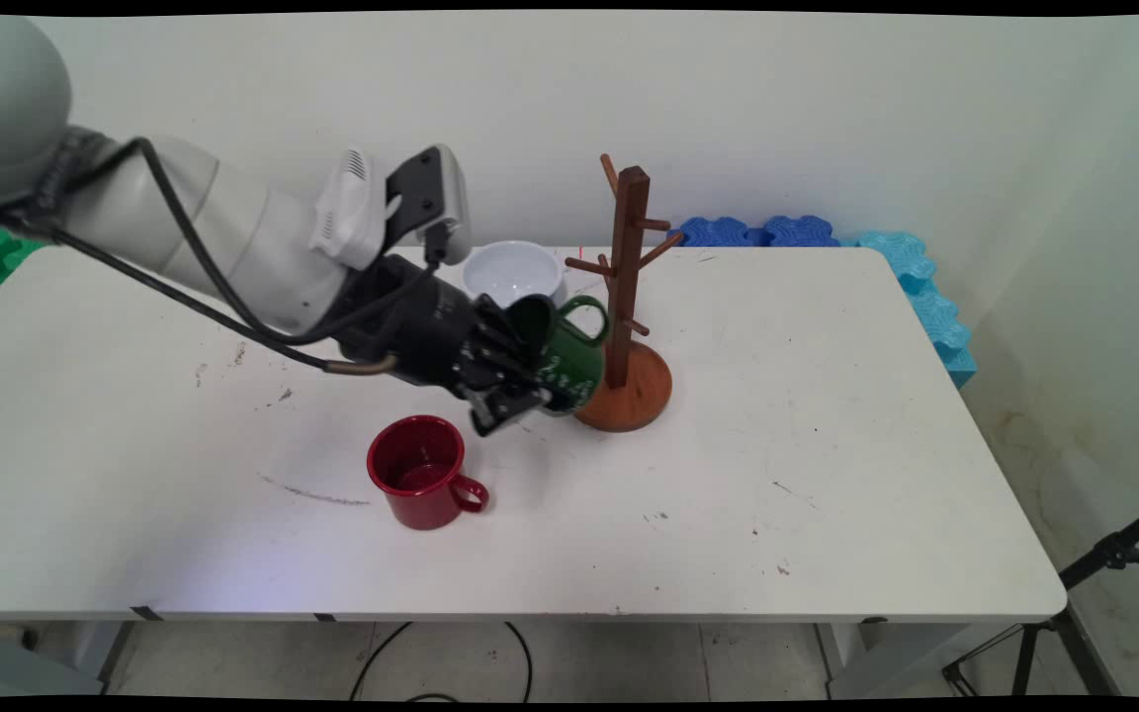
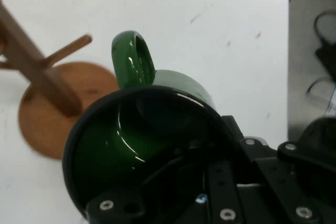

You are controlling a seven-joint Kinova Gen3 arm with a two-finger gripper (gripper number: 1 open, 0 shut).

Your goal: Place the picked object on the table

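Jaws (image 1: 515, 381) clamp the green mug's (image 1: 565, 356) rim, just left of the rack (image 1: 626, 297): stiff, glossy enamel, likely slippery.

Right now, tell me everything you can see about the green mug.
The green mug is glossy, enamel-looking, dark green inside and out, with faint white markings on its side and a darker rim. It is lifted off the table and tipped, its mouth toward the arm and its loop handle uppermost. The end effector is clamped on its rim, one finger inside. It hangs just beside the wooden mug tree, over the edge of its round base; contact cannot be told.
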